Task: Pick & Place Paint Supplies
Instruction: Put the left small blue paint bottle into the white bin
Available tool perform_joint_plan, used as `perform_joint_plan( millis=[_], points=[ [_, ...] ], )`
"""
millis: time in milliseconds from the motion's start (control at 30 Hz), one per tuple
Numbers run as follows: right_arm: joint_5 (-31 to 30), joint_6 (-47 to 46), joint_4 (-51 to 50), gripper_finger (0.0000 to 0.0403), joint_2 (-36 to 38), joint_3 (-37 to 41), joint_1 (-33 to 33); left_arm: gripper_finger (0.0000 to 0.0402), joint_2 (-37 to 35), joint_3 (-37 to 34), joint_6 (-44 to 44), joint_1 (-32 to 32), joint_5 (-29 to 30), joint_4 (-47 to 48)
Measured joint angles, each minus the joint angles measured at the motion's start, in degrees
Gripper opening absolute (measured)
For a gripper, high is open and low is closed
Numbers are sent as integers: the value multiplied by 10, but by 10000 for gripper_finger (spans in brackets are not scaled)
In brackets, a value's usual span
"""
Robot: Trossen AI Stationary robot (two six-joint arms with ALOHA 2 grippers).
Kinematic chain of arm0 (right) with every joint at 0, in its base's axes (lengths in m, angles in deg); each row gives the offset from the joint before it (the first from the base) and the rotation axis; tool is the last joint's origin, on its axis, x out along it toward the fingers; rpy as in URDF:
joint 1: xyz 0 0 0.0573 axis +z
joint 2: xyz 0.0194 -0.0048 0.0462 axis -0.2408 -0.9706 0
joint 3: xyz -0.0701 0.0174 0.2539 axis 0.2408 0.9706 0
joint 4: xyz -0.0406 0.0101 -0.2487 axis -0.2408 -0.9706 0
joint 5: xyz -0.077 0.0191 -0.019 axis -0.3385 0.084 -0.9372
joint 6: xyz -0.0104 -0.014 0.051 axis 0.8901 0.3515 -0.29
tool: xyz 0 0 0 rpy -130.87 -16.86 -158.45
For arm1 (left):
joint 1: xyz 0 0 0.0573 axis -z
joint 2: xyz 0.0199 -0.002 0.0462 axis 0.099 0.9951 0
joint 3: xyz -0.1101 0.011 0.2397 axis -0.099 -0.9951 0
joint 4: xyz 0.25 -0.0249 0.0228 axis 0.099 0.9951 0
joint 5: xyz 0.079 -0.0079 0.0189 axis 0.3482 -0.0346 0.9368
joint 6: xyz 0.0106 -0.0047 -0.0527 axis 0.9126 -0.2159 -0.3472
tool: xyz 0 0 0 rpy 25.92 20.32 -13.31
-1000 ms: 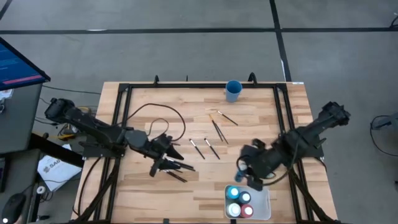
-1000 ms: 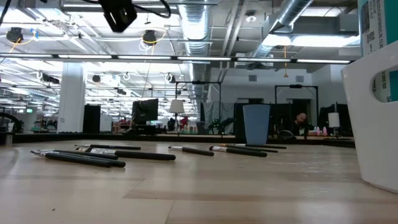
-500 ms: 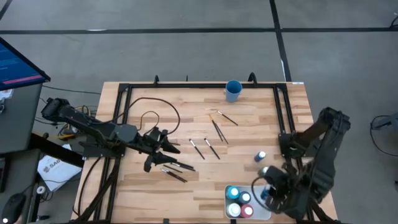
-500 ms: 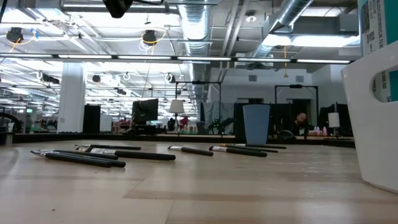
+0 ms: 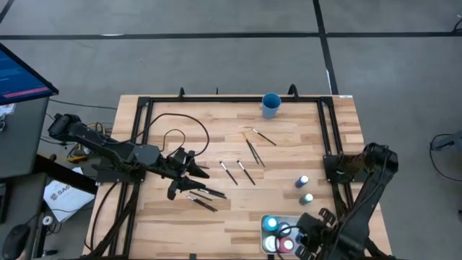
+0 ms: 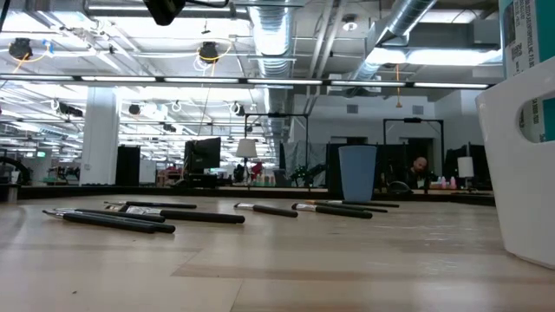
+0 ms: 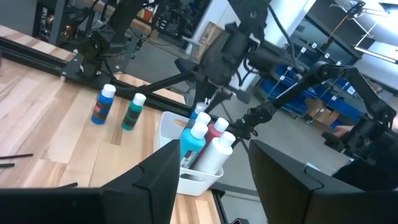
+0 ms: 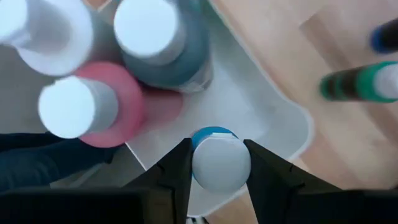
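— blue bottle (image 8: pixel 216 163) sat clamped in the right gripper (image 8: pixel 216 168) over the tray (image 8: pixel 273 124), lower right of the high view?
— yes. lower it straight into the empty corner; left gripper (image 5: pixel 193 184) hung open.

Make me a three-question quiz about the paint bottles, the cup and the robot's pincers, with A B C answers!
1. Where is the white tray?
A. near table edge, right side
B. beside the cup
C. far left corner

2. What colour is the cup?
A. red
B. blue
C. yellow

3. What is the right pincer doing?
A. hanging open over brushes
B. holding a bottle
C. holding the cup

Answers: 1 A, the high view shows the tray there. 2 B, the cup is blue in the high view. 3 B, the right wrist view shows its fingers closed around a white-capped blue bottle above the tray.
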Motion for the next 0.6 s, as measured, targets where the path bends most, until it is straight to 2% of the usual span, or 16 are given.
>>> perform_joint_plan(
  millis=[300,600],
  points=[
    [1,-6,28,119,-48,0,19,182,0,0,0,0,0,0],
    [-2,-19,15,130,-50,3,27,182,0,0,0,0,-1,0]
  ],
)
